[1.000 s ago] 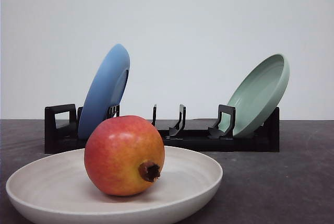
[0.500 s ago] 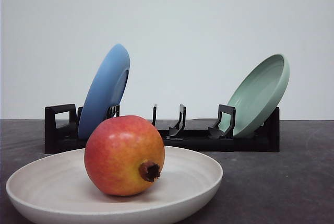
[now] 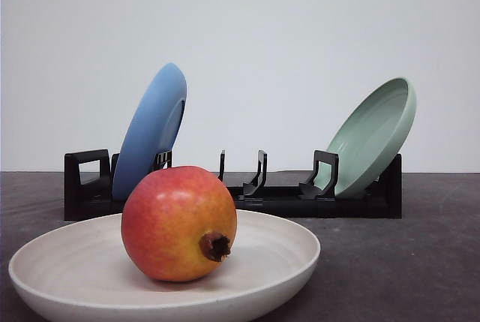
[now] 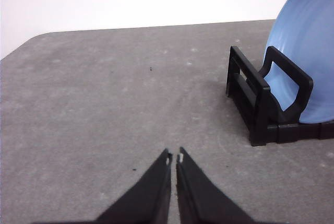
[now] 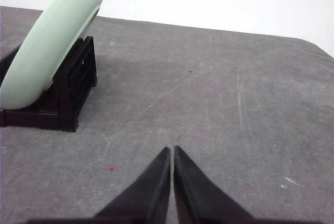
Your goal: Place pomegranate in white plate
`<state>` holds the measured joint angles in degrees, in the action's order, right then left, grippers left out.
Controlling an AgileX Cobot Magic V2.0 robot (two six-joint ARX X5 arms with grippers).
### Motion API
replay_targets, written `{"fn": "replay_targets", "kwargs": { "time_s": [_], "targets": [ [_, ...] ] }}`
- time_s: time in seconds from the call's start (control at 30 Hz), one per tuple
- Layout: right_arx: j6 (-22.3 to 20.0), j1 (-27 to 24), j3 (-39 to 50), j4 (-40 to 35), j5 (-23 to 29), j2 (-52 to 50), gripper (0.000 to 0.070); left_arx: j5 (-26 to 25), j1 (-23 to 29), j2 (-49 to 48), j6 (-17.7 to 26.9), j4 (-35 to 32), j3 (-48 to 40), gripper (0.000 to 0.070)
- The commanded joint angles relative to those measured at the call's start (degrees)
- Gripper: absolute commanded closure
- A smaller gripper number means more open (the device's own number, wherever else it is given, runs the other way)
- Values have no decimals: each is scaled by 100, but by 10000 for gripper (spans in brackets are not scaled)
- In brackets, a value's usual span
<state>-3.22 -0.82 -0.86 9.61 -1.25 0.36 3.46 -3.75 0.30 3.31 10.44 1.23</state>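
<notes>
Sitting in the shallow round off-white matte plate point(image 3: 60, 262), near its middle in the front view, the round glossy red-to-yellow pomegranate point(image 3: 178, 223) rests on its side with its dark dried crown pointing forward and a little right; the fruit touches the plate floor and nothing grips it, so the task looks done. Left of all this, the left claw point(image 4: 174, 157) hangs over bare grey worktop point(image 4: 104, 104), its two black fingers pressed together with only a hairline between the tips, clenched on nothing, with the end of the black plastic dish rack point(image 4: 258, 104) and the tilted matte blue plate point(image 4: 308, 51) near it. Judging by its look, the pomegranate should handle as a dense, fairly heavy, stiff ball with a smooth, slippery skin that would roll if nudged; the safest hold would be across its widest middle, fingers on opposite flanks, clear of the brittle crown. Behind the fruit the rack's middle slots stand unfilled. Further right, the pale green matte plate point(image 3: 375, 138) leans in the rack's right end, and the right claw point(image 5: 171, 151) hovers over worktop beside it, likewise clenched and holding nothing.
</notes>
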Motion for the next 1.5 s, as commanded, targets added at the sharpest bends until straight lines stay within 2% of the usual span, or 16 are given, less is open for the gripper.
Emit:
{"fn": "replay_targets", "kwargs": {
  "time_s": [0.0,1.47],
  "targets": [
    [-42,-13,22,-77,21,-15,697,-7,11,-13,-46,28,-55,700],
    [-42,-13,22,-77,21,-15,697,-7,11,-13,-46,28,-55,700]
  ]
}}
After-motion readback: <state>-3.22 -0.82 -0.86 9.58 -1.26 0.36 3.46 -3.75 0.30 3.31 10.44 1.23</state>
